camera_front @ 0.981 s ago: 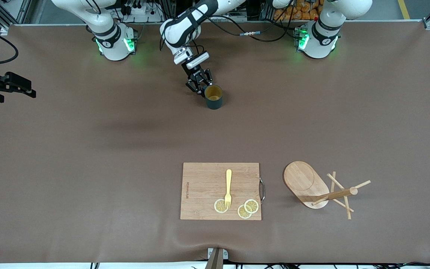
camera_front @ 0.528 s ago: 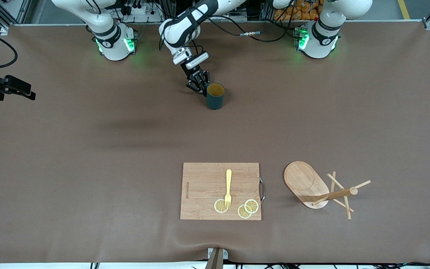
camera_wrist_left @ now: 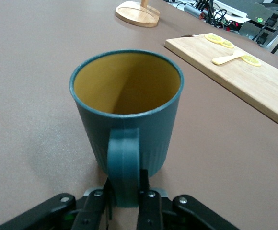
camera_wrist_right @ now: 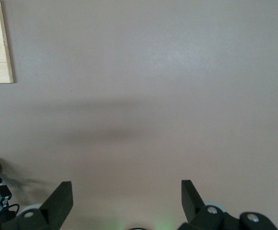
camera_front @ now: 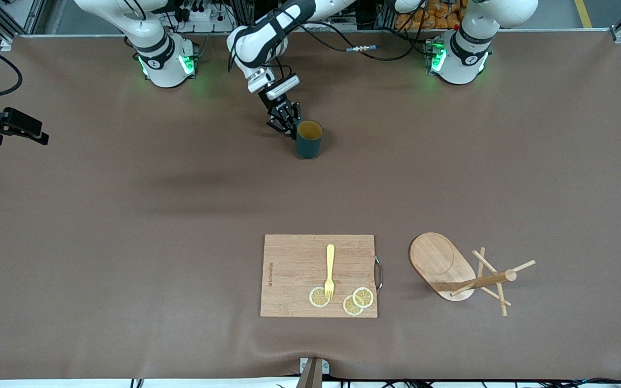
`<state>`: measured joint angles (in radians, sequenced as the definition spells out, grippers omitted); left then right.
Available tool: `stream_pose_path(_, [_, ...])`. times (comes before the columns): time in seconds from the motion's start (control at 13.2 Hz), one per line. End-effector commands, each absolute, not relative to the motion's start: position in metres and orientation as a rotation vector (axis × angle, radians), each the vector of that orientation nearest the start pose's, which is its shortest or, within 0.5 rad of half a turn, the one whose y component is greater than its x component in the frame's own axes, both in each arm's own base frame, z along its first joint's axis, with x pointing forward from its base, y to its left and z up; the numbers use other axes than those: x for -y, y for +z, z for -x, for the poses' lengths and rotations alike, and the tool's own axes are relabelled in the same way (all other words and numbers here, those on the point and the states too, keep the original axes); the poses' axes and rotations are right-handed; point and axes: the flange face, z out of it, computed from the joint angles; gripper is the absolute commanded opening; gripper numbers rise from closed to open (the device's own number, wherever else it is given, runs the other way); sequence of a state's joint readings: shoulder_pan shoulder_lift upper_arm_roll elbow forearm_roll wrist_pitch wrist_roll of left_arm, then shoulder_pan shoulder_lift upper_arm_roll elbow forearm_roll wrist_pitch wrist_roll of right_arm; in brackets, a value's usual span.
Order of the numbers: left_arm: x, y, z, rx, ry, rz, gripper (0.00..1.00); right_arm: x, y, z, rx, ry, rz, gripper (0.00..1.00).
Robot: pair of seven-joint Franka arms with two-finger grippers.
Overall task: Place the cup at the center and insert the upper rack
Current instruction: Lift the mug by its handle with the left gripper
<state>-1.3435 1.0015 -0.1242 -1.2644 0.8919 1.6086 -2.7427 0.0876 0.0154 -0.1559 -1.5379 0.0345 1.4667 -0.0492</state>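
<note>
Two fingers of the left gripper (camera_wrist_left: pixel 124 196) have just finished closing on the handle of the cup (camera_front: pixel 309 139), which is sitting near the robots' bases, so lifting toward center looks possible. Right gripper (camera_wrist_right: pixel 127 199) is waiting high, jaws spread wide and empty.

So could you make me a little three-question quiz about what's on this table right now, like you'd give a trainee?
1. True or false: the left end effector is shut on the handle of the cup.
2. Which lies on the cutting board? A) a spoon B) a fork with lemon slices C) a knife
3. Fill in: the upper rack lies tipped on its ____, beside the cutting board toward the left arm's end of the table.

Key: 1 true; 2 B; 3 side. The right end effector waits open above bare table.
</note>
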Motion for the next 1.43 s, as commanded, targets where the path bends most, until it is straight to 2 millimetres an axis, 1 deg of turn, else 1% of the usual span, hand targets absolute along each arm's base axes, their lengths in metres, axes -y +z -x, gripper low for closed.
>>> stream_pose_path(0.0, [0.673,0.177,-0.173,1.409,-1.319,2.363,0.00,0.028,0.628,-0.546,-0.047,0.125,3.093,1.00])
stream_pose_path(0.23, [0.677,0.210,-0.183,1.462,-1.275,2.373,0.00,0.026,0.629,-0.547,-0.047,0.120,3.089,1.00])
stream_pose_path(0.3, [0.678,0.220,-0.182,1.472,-1.255,2.383,0.00,0.027,0.629,-0.547,-0.045,0.113,3.091,1.00])
stream_pose_path(0.45, [0.680,0.251,-0.187,1.531,-1.213,2.392,0.00,0.029,0.631,-0.549,-0.050,0.084,3.094,1.00])
stream_pose_path(0.6, [0.679,0.287,-0.199,1.600,-1.156,2.398,0.00,0.027,0.631,-0.550,-0.046,0.078,3.101,1.00])
stream_pose_path(0.83, [0.676,0.348,-0.218,1.725,-1.050,2.435,0.00,0.036,0.636,-0.550,-0.057,0.060,3.095,1.00])
stream_pose_path(0.91, [0.672,0.371,-0.227,1.772,-1.010,2.447,0.00,0.036,0.636,-0.550,-0.053,0.058,3.098,1.00])
stream_pose_path(0.98, [0.669,0.389,-0.234,1.781,-0.967,2.466,0.00,0.036,0.637,-0.550,-0.053,0.055,3.097,1.00])
stream_pose_path(1.13, [0.661,0.413,-0.245,1.786,-0.909,2.485,0.00,0.033,0.635,-0.551,-0.046,0.060,3.099,1.00])
stream_pose_path(1.28, [0.657,0.428,-0.252,1.813,-0.903,2.487,0.00,0.033,0.637,-0.551,-0.043,0.058,3.099,1.00])
stream_pose_path(1.36, [0.652,0.436,-0.260,1.836,-0.891,2.478,0.00,0.032,0.637,-0.551,-0.039,0.056,3.102,1.00])
